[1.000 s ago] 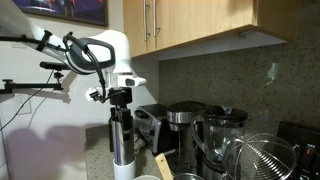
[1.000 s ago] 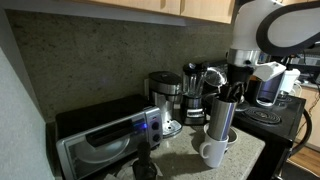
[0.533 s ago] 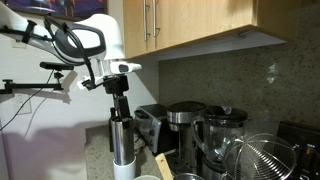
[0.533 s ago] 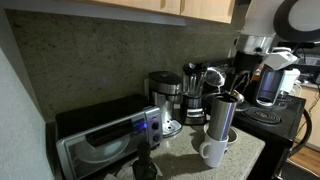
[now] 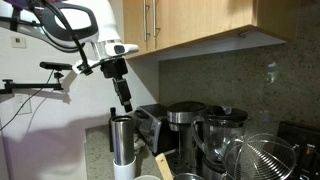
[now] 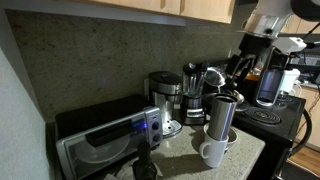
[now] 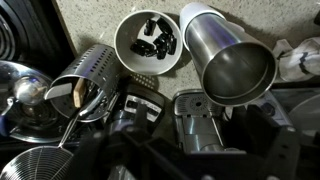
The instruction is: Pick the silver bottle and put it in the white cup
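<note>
The silver bottle [image 5: 122, 137] stands upright inside the white cup [image 5: 123, 168] on the counter, and both also show in an exterior view, the bottle [image 6: 224, 116] above the cup [image 6: 213, 152]. In the wrist view I look down on the bottle's round top [image 7: 237, 68], with the white cup [image 7: 197, 14] around its base. My gripper [image 5: 126, 103] hangs tilted above the bottle, apart from it, open and empty. Its dark blurred fingers fill the bottom of the wrist view [image 7: 190, 150]. It also shows in an exterior view [image 6: 238, 72].
A toaster oven [image 6: 105, 142], a steel-and-black coffee maker [image 6: 165, 95] and a blender [image 5: 222, 135] stand along the wall. A wire basket [image 5: 270, 158] is in front. A white bowl with dark pieces [image 7: 148, 42] and a perforated utensil holder [image 7: 85, 85] stand beside the cup. Wooden cabinets [image 5: 200, 25] hang overhead.
My gripper was down around the bottle's top one second ago. It has risen well clear of it, tilting. The bottle stays standing in the cup.
</note>
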{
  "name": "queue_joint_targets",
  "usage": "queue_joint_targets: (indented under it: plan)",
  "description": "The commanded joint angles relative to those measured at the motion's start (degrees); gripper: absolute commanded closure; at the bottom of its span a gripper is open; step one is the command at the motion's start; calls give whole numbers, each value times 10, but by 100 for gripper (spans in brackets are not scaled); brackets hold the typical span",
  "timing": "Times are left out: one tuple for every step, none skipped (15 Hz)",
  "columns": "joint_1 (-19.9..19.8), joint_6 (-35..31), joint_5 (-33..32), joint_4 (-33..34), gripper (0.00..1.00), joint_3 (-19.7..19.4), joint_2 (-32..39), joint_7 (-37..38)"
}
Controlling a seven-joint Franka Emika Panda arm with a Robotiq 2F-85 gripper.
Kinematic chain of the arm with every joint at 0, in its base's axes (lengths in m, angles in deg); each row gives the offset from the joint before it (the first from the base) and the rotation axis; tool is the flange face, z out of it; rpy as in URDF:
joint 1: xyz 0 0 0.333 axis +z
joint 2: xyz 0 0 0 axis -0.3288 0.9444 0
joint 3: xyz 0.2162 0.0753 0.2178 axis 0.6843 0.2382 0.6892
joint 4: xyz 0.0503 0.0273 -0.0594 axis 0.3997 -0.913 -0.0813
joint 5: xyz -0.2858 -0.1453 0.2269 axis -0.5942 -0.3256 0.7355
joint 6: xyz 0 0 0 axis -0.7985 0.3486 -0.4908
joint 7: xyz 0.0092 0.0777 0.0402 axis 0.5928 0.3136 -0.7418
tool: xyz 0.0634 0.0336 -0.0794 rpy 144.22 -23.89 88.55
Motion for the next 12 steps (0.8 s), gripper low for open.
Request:
queue_joint_targets:
  plan:
    - [9, 28, 23, 47, 0, 4, 14, -13]
    - [12, 31, 28, 56, 0, 6, 17, -11]
    - [15, 34, 33, 67, 0, 7, 24, -12]
    - [17, 34, 38, 76, 0, 9, 30, -11]
    - [8, 14, 26, 44, 0, 10, 8, -3]
    - [10, 16, 28, 52, 0, 11, 12, -3]
    - [12, 17, 29, 57, 0, 12, 16, -3]
    - [12, 17, 29, 59, 0, 12, 19, -3]
    - [12, 17, 29, 61, 0, 12, 22, -3]
    - [12, 17, 29, 61, 0, 12, 23, -3]
    - [12, 17, 29, 62, 0, 12, 24, -3]
    - [12, 17, 29, 62, 0, 12, 24, -3]
